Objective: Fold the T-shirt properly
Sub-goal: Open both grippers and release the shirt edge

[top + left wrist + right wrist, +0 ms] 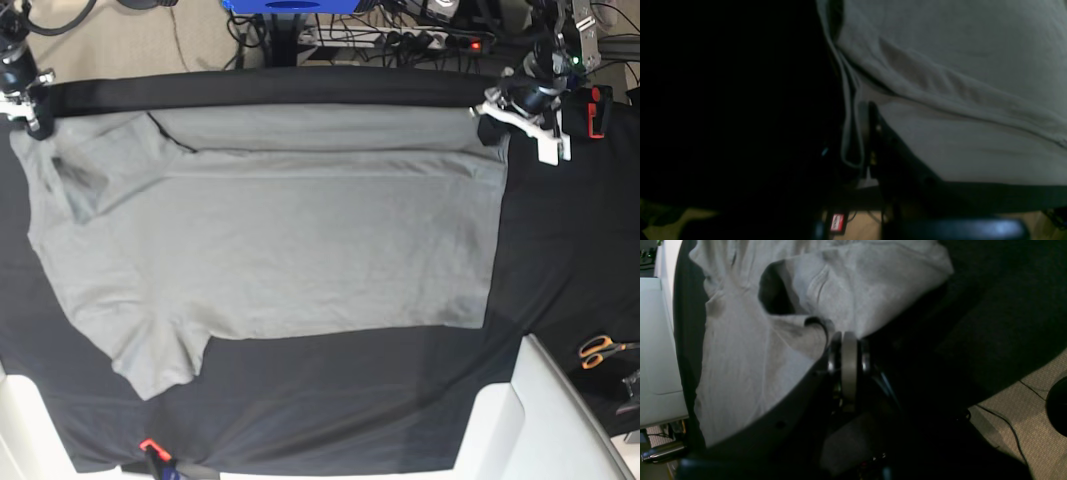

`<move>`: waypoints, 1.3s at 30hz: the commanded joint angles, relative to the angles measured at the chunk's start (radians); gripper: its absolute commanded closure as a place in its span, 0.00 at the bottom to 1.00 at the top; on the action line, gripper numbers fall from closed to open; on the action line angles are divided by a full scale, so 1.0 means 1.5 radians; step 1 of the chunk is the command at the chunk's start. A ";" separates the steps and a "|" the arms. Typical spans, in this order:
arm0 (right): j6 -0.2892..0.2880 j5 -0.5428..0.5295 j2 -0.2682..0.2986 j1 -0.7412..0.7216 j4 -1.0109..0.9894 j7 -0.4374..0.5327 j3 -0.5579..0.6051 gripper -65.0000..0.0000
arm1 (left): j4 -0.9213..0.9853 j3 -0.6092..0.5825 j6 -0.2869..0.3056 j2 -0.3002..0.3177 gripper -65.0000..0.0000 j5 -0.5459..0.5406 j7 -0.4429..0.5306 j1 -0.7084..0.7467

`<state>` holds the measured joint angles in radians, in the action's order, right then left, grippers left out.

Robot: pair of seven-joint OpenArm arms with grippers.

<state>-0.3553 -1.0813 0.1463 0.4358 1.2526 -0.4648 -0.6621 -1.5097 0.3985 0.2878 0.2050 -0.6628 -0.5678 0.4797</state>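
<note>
- Base view: overhead, looking straight down on the whole black cloth [300,400] with the T-shirt [280,250] spread across it, both far corners in frame.
- Left wrist view: very near, looking along the left gripper [870,133] at the shirt's hem corner.
- Right wrist view: very near, behind the right gripper [848,353], facing the sleeve end.
- All three views share the T-shirt's far edge.

A black cloth [560,250] covers the desk, and the T-shirt [300,250] lies spread flat on it, its folded top edge along the far edge.
</note>
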 commanded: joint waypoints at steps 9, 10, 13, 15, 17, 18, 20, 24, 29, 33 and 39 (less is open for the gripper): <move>-0.007 -0.008 -0.025 0.037 0.030 0.013 -0.004 1.00 | -0.017 0.005 0.002 0.026 1.00 -0.007 0.017 -0.002; -0.007 -0.007 -0.032 0.040 0.036 0.013 -0.005 1.00 | -0.017 0.005 0.002 0.026 1.00 -0.006 0.017 -0.002; -0.007 -0.007 -0.034 0.049 0.051 0.013 -0.003 1.00 | -0.017 0.005 0.002 0.026 1.00 -0.005 0.017 0.002; -0.007 -0.007 -0.034 0.051 0.051 0.013 -0.005 1.00 | -0.018 0.005 0.002 0.031 1.00 -0.005 0.017 0.009; -0.007 -0.007 -0.034 0.052 0.051 0.013 -0.006 1.00 | -0.016 0.005 0.002 0.036 1.00 -0.006 0.017 0.010; -0.007 -0.007 -0.034 0.053 0.051 0.013 -0.006 1.00 | -0.014 0.005 0.002 0.036 1.00 -0.005 0.017 0.011; -0.007 -0.007 -0.034 0.053 0.051 0.013 -0.006 1.00 | -0.014 0.005 0.002 0.037 1.00 -0.005 0.017 0.016; -0.007 -0.007 -0.034 0.053 0.051 0.013 -0.003 1.00 | -0.017 0.005 0.002 0.042 1.00 -0.007 0.018 0.024; -0.007 -0.007 -0.034 0.054 0.051 0.013 -0.002 1.00 | -0.017 0.005 0.002 0.042 1.00 -0.007 0.018 0.025; -0.007 -0.007 -0.033 0.055 0.051 0.013 -0.002 1.00 | -0.017 0.006 0.002 0.043 1.00 -0.007 0.019 0.038; -0.007 -0.007 -0.033 0.056 0.048 0.013 -0.001 1.00 | -0.012 0.006 0.002 0.042 1.00 -0.006 0.020 0.039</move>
<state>-0.3550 -1.0740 0.0822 0.5110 1.3155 -0.4614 -0.6609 -1.5173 0.3985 0.2878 0.2527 -0.6632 -0.5579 0.5323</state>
